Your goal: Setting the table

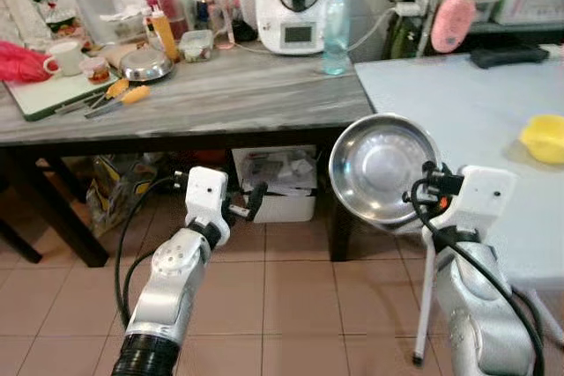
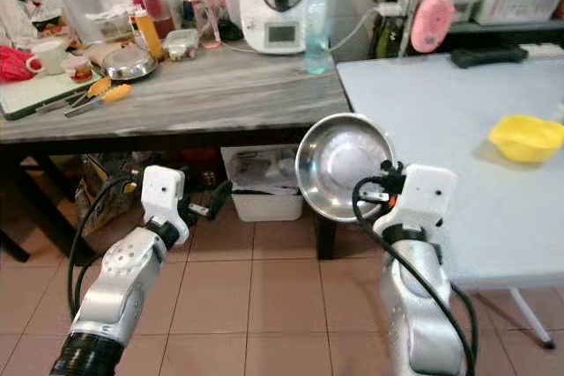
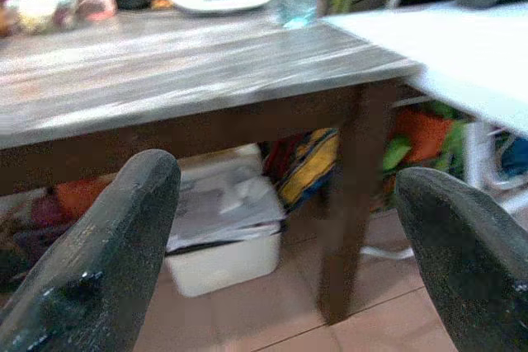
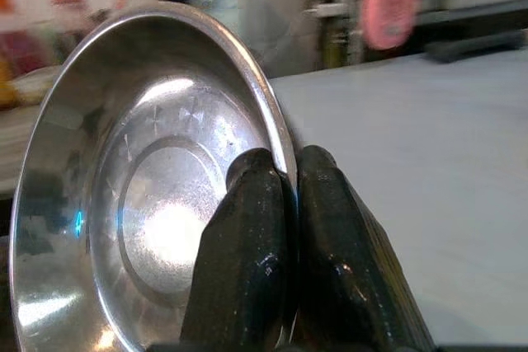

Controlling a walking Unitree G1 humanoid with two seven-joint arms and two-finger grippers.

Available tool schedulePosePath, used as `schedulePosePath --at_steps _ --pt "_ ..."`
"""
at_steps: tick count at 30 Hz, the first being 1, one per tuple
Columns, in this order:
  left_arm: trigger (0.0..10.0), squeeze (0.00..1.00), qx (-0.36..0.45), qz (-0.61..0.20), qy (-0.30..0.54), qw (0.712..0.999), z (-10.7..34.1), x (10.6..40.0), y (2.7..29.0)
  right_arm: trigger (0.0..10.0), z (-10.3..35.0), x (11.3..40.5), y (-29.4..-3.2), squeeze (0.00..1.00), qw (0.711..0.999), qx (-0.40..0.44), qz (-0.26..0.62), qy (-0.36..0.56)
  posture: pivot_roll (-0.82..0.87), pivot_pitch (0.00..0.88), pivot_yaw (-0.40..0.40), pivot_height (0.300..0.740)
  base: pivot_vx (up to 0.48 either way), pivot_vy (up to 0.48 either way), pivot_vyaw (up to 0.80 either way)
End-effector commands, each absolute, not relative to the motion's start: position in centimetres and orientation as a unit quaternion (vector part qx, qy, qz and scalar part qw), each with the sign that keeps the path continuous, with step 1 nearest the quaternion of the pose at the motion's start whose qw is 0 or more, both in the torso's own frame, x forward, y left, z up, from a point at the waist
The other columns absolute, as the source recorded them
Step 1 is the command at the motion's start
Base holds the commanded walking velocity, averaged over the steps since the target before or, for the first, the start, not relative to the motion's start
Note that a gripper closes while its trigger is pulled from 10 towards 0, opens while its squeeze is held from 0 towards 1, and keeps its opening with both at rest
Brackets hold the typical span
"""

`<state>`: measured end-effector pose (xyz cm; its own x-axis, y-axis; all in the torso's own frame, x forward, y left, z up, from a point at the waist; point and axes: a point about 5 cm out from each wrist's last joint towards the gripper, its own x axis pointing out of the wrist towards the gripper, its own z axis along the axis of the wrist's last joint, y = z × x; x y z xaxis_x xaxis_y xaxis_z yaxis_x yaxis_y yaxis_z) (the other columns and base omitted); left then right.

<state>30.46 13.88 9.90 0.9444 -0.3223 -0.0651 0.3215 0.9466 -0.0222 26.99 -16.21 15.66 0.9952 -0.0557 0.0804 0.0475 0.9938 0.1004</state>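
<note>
A steel bowl (image 1: 383, 169) is being carried at chest height by the right gripper (image 4: 285, 175), its rim pinched between the two black fingers (image 4: 247, 228), which are clamped tight on the metal edge. The bowl is held on its side, hollow facing the head camera, most likely because a rim grip leaves it hanging that way. It is poised in the air just off the near corner of the pale counter (image 1: 458, 103), not yet over it and touching nothing. A yellow bowl (image 1: 543, 138) is already set on that surface towards the far right, so the steel one is judged to be bound for a free place nearby. The left gripper (image 3: 289, 204) is held low in front of the wood-grain counter (image 1: 203, 99), its fingers spread wide and grasping nothing, kept clear so the carrying arm has room. On the wood-grain top a second steel dish (image 1: 145, 65), a white mug (image 1: 63, 56), a water bottle (image 1: 334, 31) and a white kitchen appliance (image 1: 298, 2) are seen. The right wrist view is blurred, so how deep the rim sits cannot be told exactly. The bowl will need levelling before it is put down.
</note>
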Motion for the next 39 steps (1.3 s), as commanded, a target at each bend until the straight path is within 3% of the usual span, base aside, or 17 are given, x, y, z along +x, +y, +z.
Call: schedulePosePath --at_steps 1,23,39 --pt "10.0 0.00 -0.005 -0.170 0.023 0.985 10.48 30.65 13.35 10.0 15.99 27.04 -16.88 0.00 0.997 0.045 -0.036 -0.051 -0.10 0.000 0.050 0.740 0.458 0.000 0.00" --pt "10.0 0.00 -0.012 -0.162 0.033 0.986 10.27 30.80 13.24 10.0 15.80 26.96 -17.12 0.00 0.997 0.048 -0.042 -0.050 -0.11 0.000 0.053 0.740 0.453 0.000 0.00" --pt "10.0 0.00 -0.019 -0.138 0.032 0.990 10.34 31.13 13.34 10.0 15.81 26.90 -17.12 0.00 0.997 0.048 -0.044 -0.050 -0.12 0.000 0.057 0.740 0.015 0.000 0.00"
